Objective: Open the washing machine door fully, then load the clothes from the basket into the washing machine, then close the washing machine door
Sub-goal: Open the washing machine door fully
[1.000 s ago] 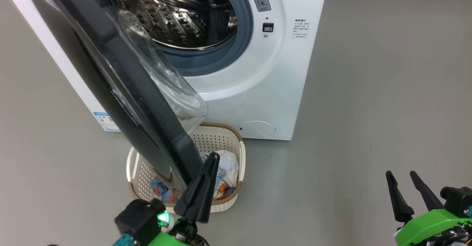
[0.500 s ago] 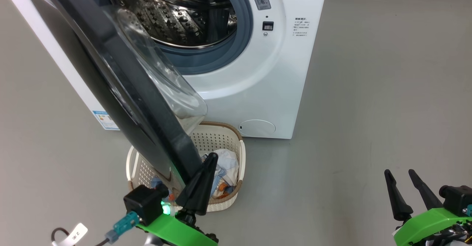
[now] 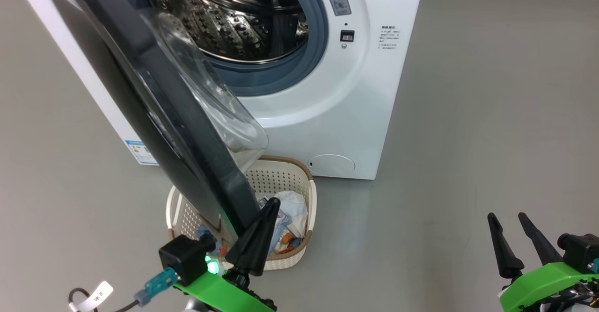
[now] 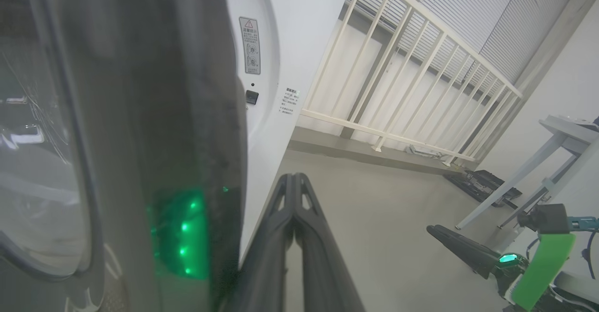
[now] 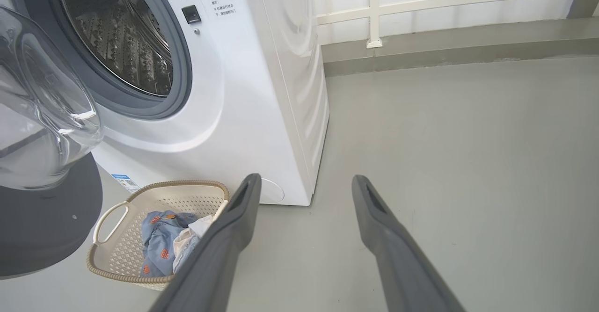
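One blue label on washing machine; unreadable.

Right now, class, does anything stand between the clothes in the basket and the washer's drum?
Yes: the half-open round door with glossy black rim and glass bowl overhangs the left side of the cream perforated plastic basket, beside the light blue printed clothes; the steel drum looks unblocked.

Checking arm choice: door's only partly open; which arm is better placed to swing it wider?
Left. The left end effector, shut, sits beside the free edge of the door; the right end effector hangs open, well away.
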Robot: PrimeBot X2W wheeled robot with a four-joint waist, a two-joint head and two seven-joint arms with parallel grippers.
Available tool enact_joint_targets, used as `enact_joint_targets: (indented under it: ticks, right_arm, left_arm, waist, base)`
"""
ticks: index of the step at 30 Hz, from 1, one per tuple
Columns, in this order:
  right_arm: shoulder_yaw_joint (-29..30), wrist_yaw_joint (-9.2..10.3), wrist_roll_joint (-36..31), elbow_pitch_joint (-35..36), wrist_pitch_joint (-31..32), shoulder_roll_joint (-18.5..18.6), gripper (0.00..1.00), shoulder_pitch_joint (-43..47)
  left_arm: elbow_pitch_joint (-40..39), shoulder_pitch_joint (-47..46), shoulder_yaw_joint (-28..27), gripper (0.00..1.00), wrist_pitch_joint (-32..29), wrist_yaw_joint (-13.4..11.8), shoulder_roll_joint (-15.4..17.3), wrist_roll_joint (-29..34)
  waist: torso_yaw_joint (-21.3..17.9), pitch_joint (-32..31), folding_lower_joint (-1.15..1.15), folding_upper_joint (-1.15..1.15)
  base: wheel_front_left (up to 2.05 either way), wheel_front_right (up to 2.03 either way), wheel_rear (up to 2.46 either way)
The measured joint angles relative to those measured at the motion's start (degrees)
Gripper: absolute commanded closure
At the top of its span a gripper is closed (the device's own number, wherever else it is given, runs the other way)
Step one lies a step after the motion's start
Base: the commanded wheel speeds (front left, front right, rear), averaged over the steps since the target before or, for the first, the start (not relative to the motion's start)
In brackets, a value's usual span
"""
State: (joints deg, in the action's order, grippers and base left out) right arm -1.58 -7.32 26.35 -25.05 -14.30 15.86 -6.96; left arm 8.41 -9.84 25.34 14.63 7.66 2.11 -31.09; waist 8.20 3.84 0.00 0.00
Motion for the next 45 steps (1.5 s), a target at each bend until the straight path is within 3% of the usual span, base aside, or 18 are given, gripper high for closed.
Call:
enact_joint_targets:
  ticks: [20,45]
  right_arm:
    - [-0.38,0.0,-0.6,1.68,0.0,-0.02,0.0,0.01]
    - [-0.69,0.0,-1.08,4.26,0.0,0.01,0.0,0.01]
  left_arm:
    - [-0.15,2.15,-2.36,1.0,-0.01,0.8,-1.27,0.69]
    - [-3.36,7.87,-10.15,1.0,0.01,0.91,-0.71,3.97]
  waist:
    - [2.95,-0.22,0.0,0.0]
    - [6.16,0.49,0.0,0.0]
  base:
    - [0.0,0.0,0.0]
    - [0.0,0.0,0.0]
